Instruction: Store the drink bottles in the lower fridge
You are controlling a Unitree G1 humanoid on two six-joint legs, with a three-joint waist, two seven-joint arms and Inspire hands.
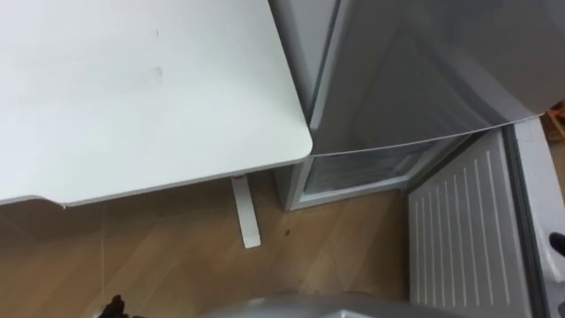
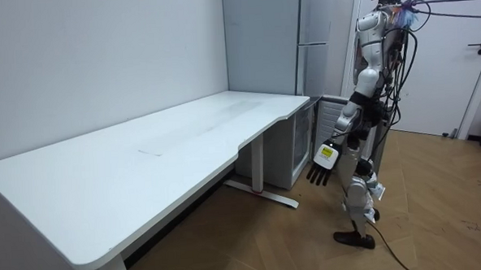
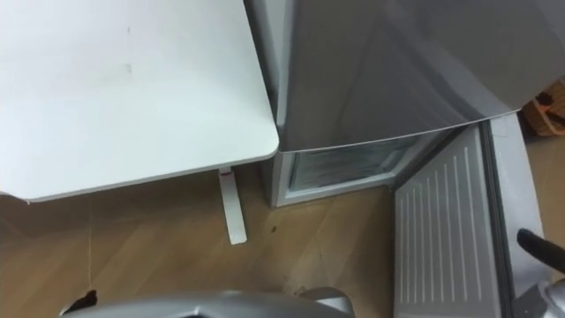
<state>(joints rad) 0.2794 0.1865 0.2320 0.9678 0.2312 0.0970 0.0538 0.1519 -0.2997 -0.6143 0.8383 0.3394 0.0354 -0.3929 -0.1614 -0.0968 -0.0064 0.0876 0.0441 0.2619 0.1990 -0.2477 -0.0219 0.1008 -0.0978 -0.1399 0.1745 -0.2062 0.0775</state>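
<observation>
The grey fridge (image 1: 415, 71) stands ahead to my right, beside the white table (image 1: 132, 88). Its lower compartment (image 1: 371, 172) is open and its inside looks pale and bare from here. The lower door (image 1: 459, 230) is swung out to the right, its ribbed white inner side facing me. In the room view I stand upright before the fridge (image 2: 285, 43), and my left hand (image 2: 319, 174) hangs at my side with relaxed fingers, holding nothing. Its dark fingertips (image 1: 115, 307) peek in at the bottom left. A dark part of my right hand (image 3: 540, 247) shows at the right edge.
The table's rounded corner (image 1: 296, 146) nearly touches the fridge's left side. Its white foot (image 1: 245, 212) lies on the wood floor (image 1: 335, 238) just left of the compartment. A white room door (image 2: 457, 60) is behind me in the room view.
</observation>
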